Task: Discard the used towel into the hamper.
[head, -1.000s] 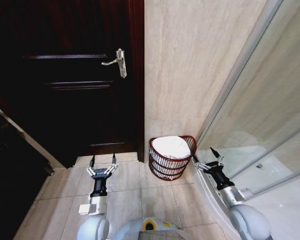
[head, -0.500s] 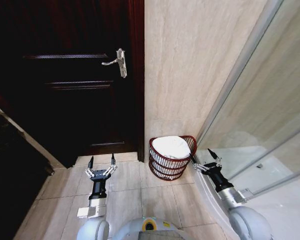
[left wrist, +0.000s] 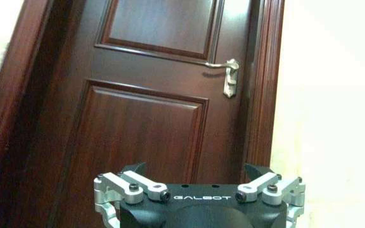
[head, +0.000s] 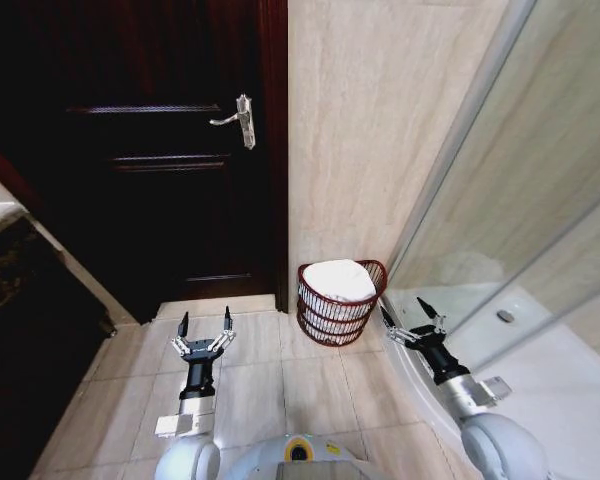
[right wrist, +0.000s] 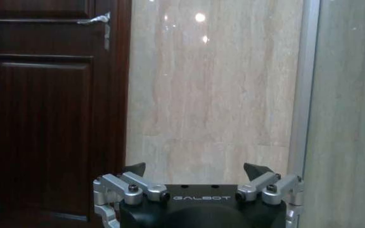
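The hamper (head: 341, 302) is my reference point. It stands on the tiled floor (head: 270, 380) against the foot of the beige stone wall (head: 370, 150), in the corner between the dark wooden door (head: 160, 170) and the glass shower screen (head: 520, 200). The white towel (head: 339, 279) lies inside it, heaped up to the rim — so I judge the discard complete.

My right gripper (head: 413, 323) hangs just beside the hamper on the shower side, low, close to its rim. Its fingers are spread wide and hold nothing. That posture fits a release: nothing remains to clamp, and the gripper stands apart from the ribs, not touching them.

My left gripper (head: 205, 331) hovers over the floor on the door side of the hamper, well apart from it, fingers likewise spread and empty. It has no part in this step and is parked clear of the basket.

The floor around the hamper is pale square tile with thin joints. Above and to the door side sits a silver lever handle (head: 238, 120); the curved shower threshold (head: 420, 385) runs past the hamper's other side.
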Controlling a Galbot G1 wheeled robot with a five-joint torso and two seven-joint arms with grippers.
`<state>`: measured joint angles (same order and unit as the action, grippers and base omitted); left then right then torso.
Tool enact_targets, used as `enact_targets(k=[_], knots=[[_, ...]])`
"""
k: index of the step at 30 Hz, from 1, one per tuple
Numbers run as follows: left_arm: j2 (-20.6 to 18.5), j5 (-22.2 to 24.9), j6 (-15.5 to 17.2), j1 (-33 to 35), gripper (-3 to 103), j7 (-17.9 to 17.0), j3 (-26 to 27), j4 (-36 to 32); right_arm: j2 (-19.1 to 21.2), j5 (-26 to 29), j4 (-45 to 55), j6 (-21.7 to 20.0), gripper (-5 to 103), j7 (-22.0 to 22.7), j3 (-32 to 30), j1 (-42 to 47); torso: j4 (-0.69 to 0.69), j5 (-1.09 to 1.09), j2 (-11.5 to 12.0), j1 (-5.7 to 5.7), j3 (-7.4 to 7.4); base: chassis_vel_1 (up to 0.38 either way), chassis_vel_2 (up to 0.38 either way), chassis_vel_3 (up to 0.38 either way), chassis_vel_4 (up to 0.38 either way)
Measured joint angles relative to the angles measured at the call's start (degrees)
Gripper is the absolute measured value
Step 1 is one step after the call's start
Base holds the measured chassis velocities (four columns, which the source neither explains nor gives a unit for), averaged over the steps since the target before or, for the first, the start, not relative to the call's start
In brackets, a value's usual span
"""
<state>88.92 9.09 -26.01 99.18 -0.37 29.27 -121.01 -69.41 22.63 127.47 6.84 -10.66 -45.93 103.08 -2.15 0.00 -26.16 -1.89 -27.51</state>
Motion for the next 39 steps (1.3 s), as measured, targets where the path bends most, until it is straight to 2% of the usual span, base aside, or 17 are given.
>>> enact_targets(k=[11,17,39], knots=[[-0.18,-0.07,-1.07,-0.09,100,0.08,-0.03,-0.16,-0.20,0.54,0.90,0.06,100,-0.03,-0.23,0.34,-0.02,0.00,0.00,0.00,0.00,0.159,-0.081,-0.084,0.153],[-0.30,-0.09,-1.75,-0.04,100,0.28,-0.03,0.11,-0.31,0.54,1.02,0.06,100,-0.01,-0.34,0.68,0.02,0.00,0.00,0.00,0.00,0.112,-0.115,-0.103,0.129],[-0.50,0.05,-1.44,-0.74,100,1.54,-0.35,0.72,-0.35,0.85,0.42,0.22,100,-0.03,-0.77,0.56,0.00,0.00,0.01,0.00,0.00,0.115,-0.113,-0.119,0.117]])
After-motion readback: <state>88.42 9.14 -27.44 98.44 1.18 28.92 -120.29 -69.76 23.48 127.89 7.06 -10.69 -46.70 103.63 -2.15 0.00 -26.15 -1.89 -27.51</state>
